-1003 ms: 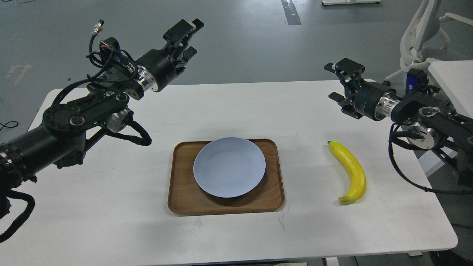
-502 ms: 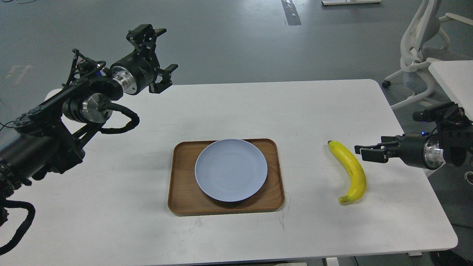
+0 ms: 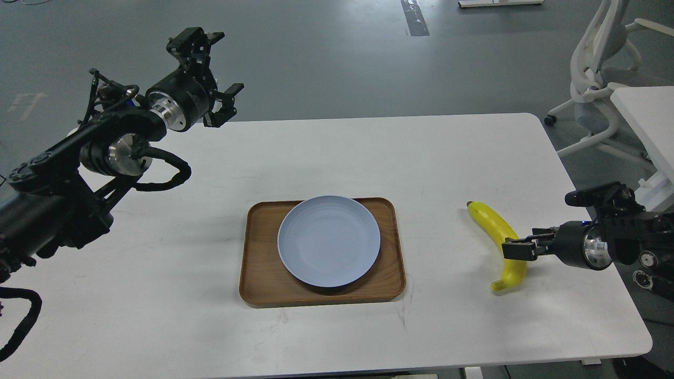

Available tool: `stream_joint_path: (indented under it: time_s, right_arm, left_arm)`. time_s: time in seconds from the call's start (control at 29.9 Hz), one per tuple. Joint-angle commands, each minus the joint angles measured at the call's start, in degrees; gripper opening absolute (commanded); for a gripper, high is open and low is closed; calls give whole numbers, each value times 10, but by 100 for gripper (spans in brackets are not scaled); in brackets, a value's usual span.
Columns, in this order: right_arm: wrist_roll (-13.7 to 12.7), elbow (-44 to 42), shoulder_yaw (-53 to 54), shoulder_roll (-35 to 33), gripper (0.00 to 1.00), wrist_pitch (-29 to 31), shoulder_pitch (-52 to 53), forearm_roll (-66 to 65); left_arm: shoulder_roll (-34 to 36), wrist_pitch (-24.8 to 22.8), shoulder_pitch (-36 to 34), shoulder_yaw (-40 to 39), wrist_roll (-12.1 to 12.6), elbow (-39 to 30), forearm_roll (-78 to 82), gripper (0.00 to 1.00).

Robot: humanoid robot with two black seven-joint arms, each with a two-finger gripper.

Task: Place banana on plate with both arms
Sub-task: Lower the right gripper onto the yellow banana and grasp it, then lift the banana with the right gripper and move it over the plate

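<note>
The yellow banana [image 3: 493, 224] lies on the white table [image 3: 421, 158], right of the tray. The pale blue-grey plate [image 3: 329, 241] sits bare on the brown wooden tray [image 3: 260, 284] at the table's middle. My right gripper [image 3: 515, 249] comes in low from the right and its tip lies against the banana's lower half. It is seen side-on, so I cannot tell its fingers apart. My left gripper [image 3: 215, 66] is held high over the table's far left edge with its fingers spread, empty, far from the plate.
A white office chair [image 3: 600, 63] and a second white table [image 3: 645, 118] stand beyond the table's right edge. Grey floor lies behind the table.
My right arm has dropped from high at the right down to table level and reached the banana, whose lower end has shifted slightly right. My left gripper has swung back to the left.
</note>
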Motion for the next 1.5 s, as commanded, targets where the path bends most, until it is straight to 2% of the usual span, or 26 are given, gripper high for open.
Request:
stream_joint_path:
  time_s: [0.0,0.43,0.47,0.5,0.53,0.57,0.6,0.74,0.84,0.9,0.97,1.07,1.3,1.34,1.47]
  right_arm:
    - [2,0,2,4,74,0,6,1]
    - [4,-3,-5,30,74,0,4,7]
    - [5,-9,-5,30,70,0,2,7]
    - [5,-12,-9,30,54,0,1,6]
    - [6,-13,-10,30,45,0,1,6]
    - [6,-14,-10,31,29,0,1,6]
    - [6,-13,-10,31,23,-1,2,6]
    - [6,-13,-7,31,13,-31,13,7]
    - [10,-12,-5,31,12,-41,35,8]
    - [21,-10,-5,32,10,-44,60,10]
    - [60,-7,-5,33,9,-57,88,10]
    - [105,-6,-12,56,9,-81,112,5]
    - [148,-9,-25,122,9,-91,162,-33]
    - [162,-12,-35,143,9,-92,175,-53]
    - [182,-38,-83,193,9,-95,211,-71]
  left_arm:
    - [15,-3,0,1,-2,0,0,98]
    - [17,-4,0,3,-7,0,1,98]
    - [17,-3,0,3,-7,0,1,98]
    - [16,-3,0,4,-7,0,1,98]
    - [16,-3,0,4,-7,0,1,98]
    - [15,-3,0,6,-8,0,1,98]
    - [15,-3,0,7,-8,0,1,98]
    - [14,-2,0,9,-8,0,1,98]
    - [14,-1,0,9,-8,0,1,98]
    - [14,1,0,9,-9,0,1,98]
    - [14,1,0,9,-16,0,1,98]
    - [15,1,0,9,-18,0,1,98]
    - [19,1,1,9,-19,0,1,98]
    - [19,1,2,9,-19,0,1,98]
    - [23,1,4,8,-19,0,1,98]
